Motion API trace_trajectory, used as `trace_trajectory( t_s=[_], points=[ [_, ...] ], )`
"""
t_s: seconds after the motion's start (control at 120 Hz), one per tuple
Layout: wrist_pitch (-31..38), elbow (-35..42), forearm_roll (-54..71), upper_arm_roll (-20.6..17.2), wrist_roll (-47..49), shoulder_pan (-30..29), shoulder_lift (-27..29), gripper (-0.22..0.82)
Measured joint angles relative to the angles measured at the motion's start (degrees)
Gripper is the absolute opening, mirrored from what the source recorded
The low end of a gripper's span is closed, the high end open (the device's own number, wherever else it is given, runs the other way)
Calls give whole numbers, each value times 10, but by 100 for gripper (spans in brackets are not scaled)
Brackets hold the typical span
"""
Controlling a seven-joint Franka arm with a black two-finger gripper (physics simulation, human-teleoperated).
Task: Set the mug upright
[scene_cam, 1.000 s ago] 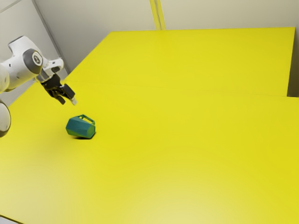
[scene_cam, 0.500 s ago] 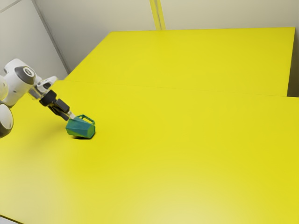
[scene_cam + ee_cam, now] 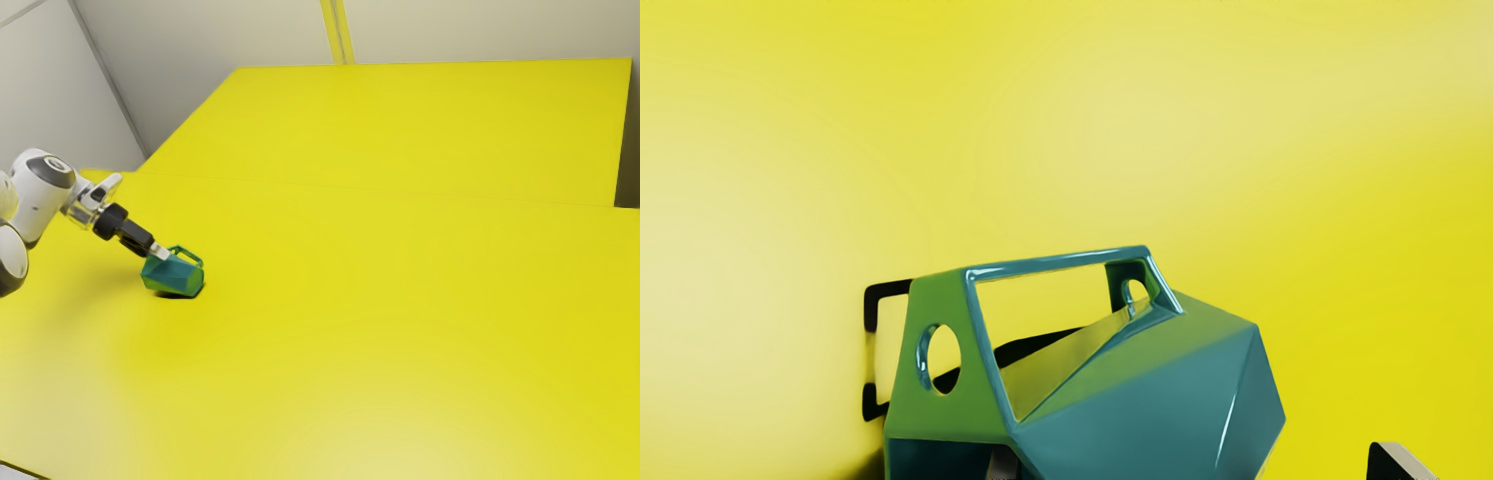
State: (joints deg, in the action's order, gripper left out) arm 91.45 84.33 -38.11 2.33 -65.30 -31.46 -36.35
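Observation:
The teal-green faceted mug [image 3: 173, 277] lies on its side on the yellow table, its handle facing up. My gripper [image 3: 161, 254] is down at the mug's upper side, on the arm's side of it. In the wrist view the mug [image 3: 1146, 407] shows its handle and part of its dark mouth. My gripper [image 3: 1202, 461] is open there: one fingertip is at the mouth's edge, the other stands apart beyond the opposite end of the mug. The lower part of the mug is out of the wrist view, and whether the first finger touches it I cannot tell.
The yellow table [image 3: 380, 270] extends widely around the mug, with a seam across its far part. Pale walls [image 3: 220, 35] rise behind it. A table corner shows at the exterior view's lower left.
My hand has come down from above the mug to its upper side and tilted a little. Over the last half second it moved only slightly. The mug has stayed where it was.

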Motion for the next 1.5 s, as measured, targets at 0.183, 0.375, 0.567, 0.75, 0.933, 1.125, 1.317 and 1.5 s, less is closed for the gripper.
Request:
trace_trajectory(
  t_s=[0.183,0.375,0.567,0.75,0.933,1.125,1.317,1.5],
  points=[
    [-10,1,-16,-4,-16,-3,-3,33],
    [-16,4,-27,-7,-28,-4,-4,6],
    [-20,4,-37,-8,-35,-3,-2,-6],
    [-22,7,-44,-9,-32,6,5,-13],
    [-23,20,-52,-9,-23,22,28,-16],
    [-17,33,-47,-7,-8,61,67,-17],
    [53,86,-9,-1,8,131,132,-17],
    [138,99,89,2,31,193,154,-17]
  ],
)
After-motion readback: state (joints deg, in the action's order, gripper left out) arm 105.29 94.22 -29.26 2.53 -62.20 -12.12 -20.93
